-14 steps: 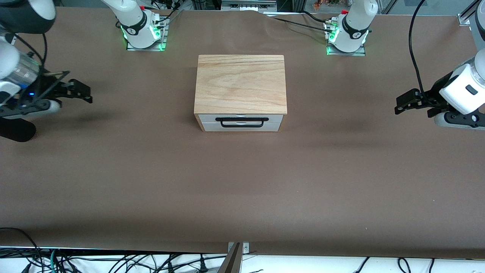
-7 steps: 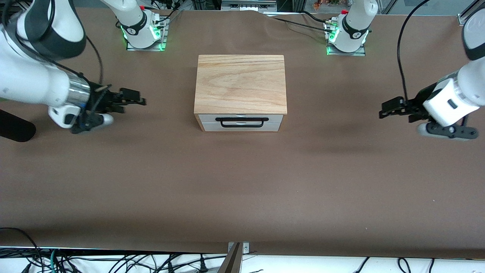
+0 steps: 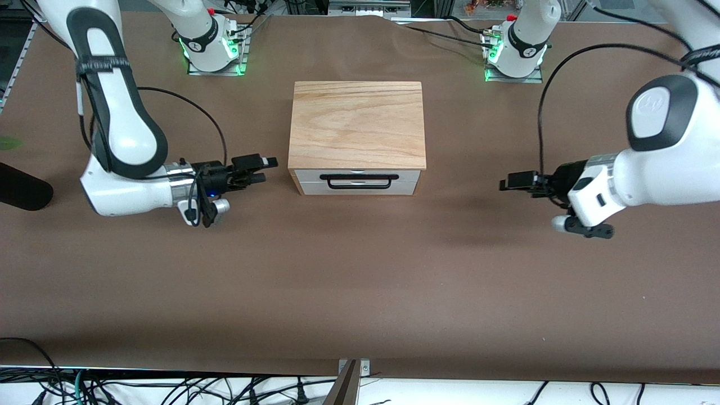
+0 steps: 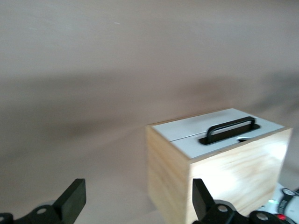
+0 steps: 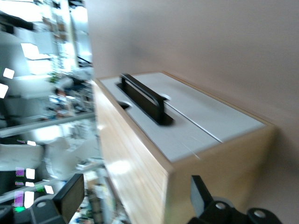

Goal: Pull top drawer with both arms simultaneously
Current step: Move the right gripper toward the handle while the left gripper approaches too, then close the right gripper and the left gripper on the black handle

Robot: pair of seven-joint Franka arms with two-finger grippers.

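Observation:
The grained light-wood cabinet point(image 3: 357, 124) stands mid-table. The top drawer's white front point(image 3: 408, 175) is flush with the cabinet, and its black bar handle point(image 3: 359, 181) faces the front camera. My right gripper point(image 3: 263, 170) is open and empty, just off the cabinet's corner toward the right arm's end. My left gripper point(image 3: 511, 183) is open and empty, well apart from the cabinet toward the left arm's end. The left wrist view shows its open fingers point(image 4: 74, 198), the handle point(image 4: 230, 129) and the cabinet side point(image 4: 224, 172). The right wrist view shows its open fingers point(image 5: 72, 193) and the handle point(image 5: 145, 98).
The two arm bases point(image 3: 211, 48) point(image 3: 514, 53) stand at the table's edge farthest from the front camera. A black object point(image 3: 22, 194) lies at the right arm's end. Cables point(image 3: 169, 391) and a metal bracket point(image 3: 351, 371) lie along the nearest edge. Brown table point(image 3: 360, 270) surrounds the cabinet.
Both arms have swung in from the table's ends toward the cabinet. The right gripper has come close to the drawer front. The left gripper is nearer but still apart. The drawer has not moved.

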